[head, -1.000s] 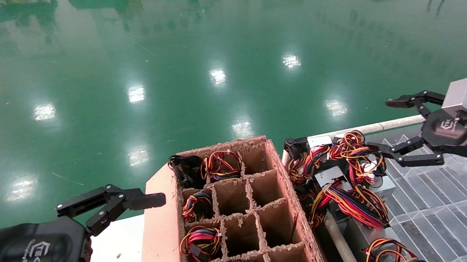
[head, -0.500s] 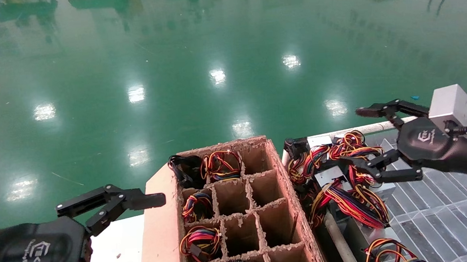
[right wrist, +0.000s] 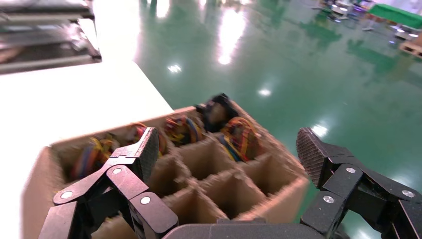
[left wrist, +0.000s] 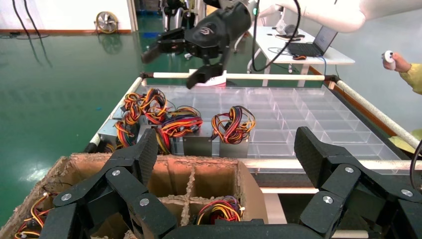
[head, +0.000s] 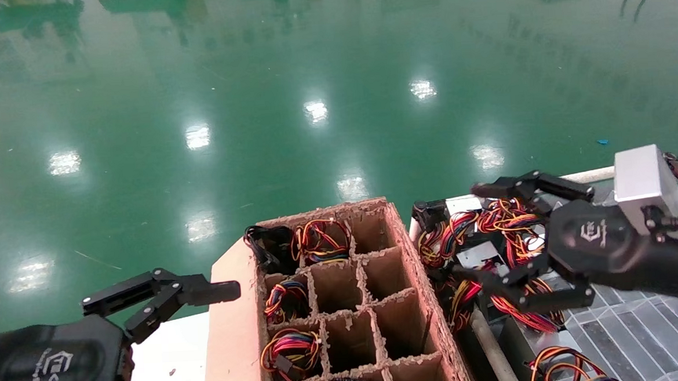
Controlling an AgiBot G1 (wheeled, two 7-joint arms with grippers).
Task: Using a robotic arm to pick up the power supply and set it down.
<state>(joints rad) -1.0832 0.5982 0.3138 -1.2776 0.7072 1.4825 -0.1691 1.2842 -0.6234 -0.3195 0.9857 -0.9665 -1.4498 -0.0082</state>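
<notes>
Over the left edge of the clear plastic tray (head: 642, 320), right gripper (head: 480, 232) hangs with fingers spread wide, nothing between them, above the cluster of power supplies (head: 481, 255) packed against the tray's far-left corner. Left gripper (head: 164, 292) is parked, also spread and empty, beside the left wall of the cardboard box (head: 230, 335)

Risks, judged from this layout:
- Wire loops on neighbouring units overlap; a finger closing through a loop could drag two units up together, or lift wires only and leave the metal box behind
- Lower finger sits low among the wires and may snag on the way down
- Units stand touching, so there is little gap for a finger beside the chosen case

Hard to make out:
- Most grey cases are buried under wires; which unit is targeted cannot be told
- Gripper body covers the units behind it in the head view
- Box's near compartments are cut off
</notes>
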